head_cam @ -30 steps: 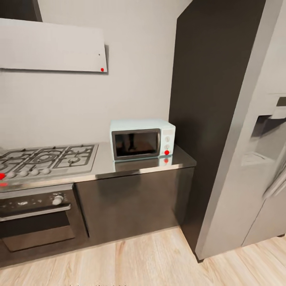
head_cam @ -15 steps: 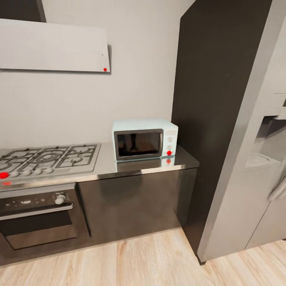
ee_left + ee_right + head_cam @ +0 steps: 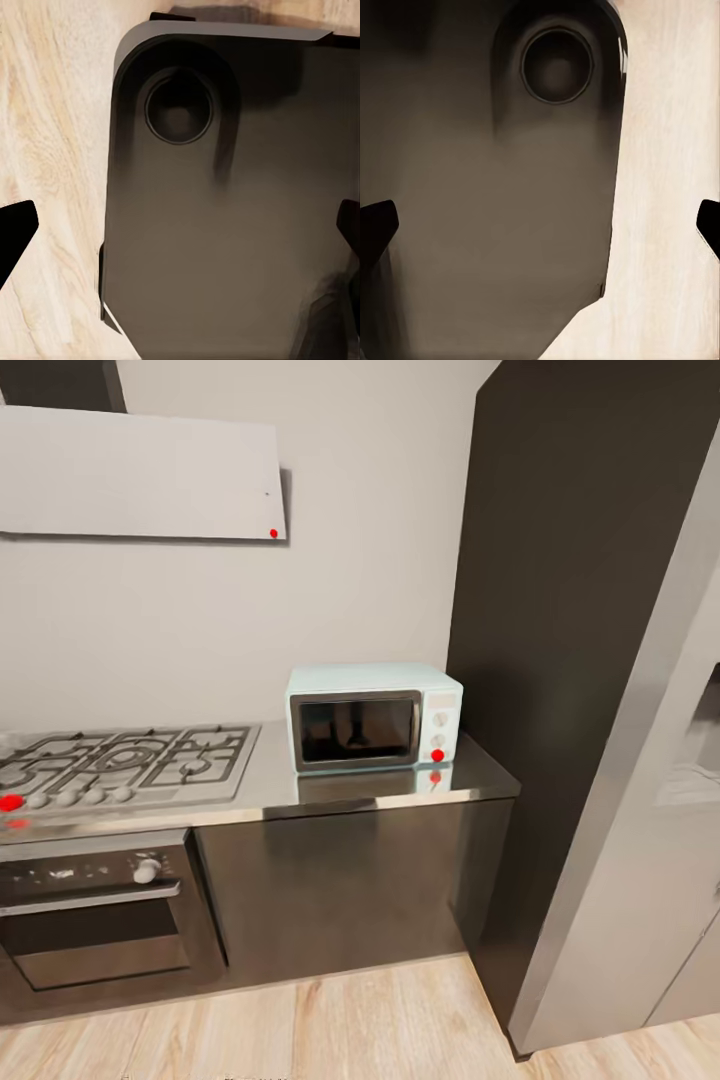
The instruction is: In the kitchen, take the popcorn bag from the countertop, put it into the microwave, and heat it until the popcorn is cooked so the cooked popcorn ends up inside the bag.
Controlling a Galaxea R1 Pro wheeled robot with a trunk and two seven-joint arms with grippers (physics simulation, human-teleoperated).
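Observation:
The pale mint-blue microwave (image 3: pixel 374 717) stands on the grey countertop (image 3: pixel 480 775) against the wall, beside a tall dark cabinet. Its dark glass door is closed and a red light glows low on its white knob panel. The popcorn bag is out of view. My left gripper (image 3: pixel 182 229) is open, its black fingertips (image 3: pixel 15 232) far apart, over my own dark base and the wood floor. My right gripper (image 3: pixel 542 225) is open too, with nothing between its fingers (image 3: pixel 375 225).
A gas hob (image 3: pixel 120 760) lies left of the microwave, with a black built-in oven (image 3: pixel 95 910) under it. A white hood (image 3: pixel 140 475) hangs above. The tall dark cabinet (image 3: pixel 590 560) and a grey fridge (image 3: pixel 650 880) stand at the right. Light wood floor (image 3: pixel 350 1030) runs along the cabinets.
The whole head picture has shifted: the camera has come closer and turned a little left, so the microwave shows slightly larger and further right. Nothing in the kitchen has moved.

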